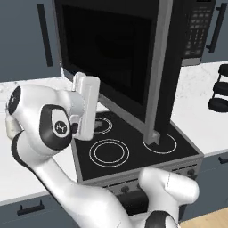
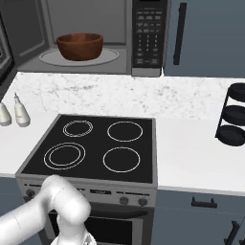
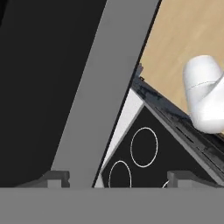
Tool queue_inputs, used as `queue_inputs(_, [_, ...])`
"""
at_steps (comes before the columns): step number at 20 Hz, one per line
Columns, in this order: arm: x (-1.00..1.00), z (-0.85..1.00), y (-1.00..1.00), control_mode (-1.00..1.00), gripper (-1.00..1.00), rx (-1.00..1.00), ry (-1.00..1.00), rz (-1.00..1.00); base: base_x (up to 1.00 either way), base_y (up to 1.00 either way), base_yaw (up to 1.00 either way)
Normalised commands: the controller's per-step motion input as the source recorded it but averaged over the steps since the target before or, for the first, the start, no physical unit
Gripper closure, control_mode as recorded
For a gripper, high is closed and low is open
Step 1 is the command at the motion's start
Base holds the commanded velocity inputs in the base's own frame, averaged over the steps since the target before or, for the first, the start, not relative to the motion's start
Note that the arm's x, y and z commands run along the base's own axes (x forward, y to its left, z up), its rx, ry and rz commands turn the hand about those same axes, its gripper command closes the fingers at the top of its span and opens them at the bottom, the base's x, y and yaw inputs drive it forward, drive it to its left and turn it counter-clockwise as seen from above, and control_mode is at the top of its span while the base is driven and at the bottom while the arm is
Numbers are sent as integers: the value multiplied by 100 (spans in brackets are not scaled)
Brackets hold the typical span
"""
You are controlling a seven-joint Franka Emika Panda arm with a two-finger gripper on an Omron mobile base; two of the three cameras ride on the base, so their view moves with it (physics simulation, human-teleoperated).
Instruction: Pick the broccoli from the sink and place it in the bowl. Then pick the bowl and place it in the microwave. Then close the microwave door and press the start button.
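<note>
The reddish-brown bowl (image 2: 80, 46) sits on the round turntable inside the microwave (image 2: 86, 28), whose keypad panel (image 2: 148, 38) is at its right. No broccoli shows above the bowl's rim, and the sink is out of view. The microwave door (image 1: 111, 53) stands swung open over the stovetop, with its grey inner frame (image 1: 158, 75) on edge toward me. In the hand view my gripper (image 3: 120, 177) is open, its fingertips (image 3: 57, 177) spread wide. It is close against the door's grey frame (image 3: 100, 87), which runs down between the tips. My white hand (image 1: 87, 107) hangs by the door's outer face.
A black stovetop (image 2: 95, 143) with ring burners lies below the microwave, and white marble counter (image 2: 191, 153) flanks it. Two small white shakers (image 2: 14, 112) stand at the left. A black tiered rack (image 2: 234, 115) stands at the right. Wooden floor (image 3: 183, 39) shows past the stove's front.
</note>
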Motion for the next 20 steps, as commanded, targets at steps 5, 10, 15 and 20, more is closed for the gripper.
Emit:
queue_inputs(5, [81,19,-100,-100,-100,0,-4,0,0,0,0])
queue_inputs(10, [100,23,-97,-100,-100,0,0,1,0,0,0])
queue_inputs(15, [100,19,-67,-100,-100,0,0,2,0,0,0])
queue_inputs(20, [100,33,-27,-100,-100,1,8,0,0,0,0])
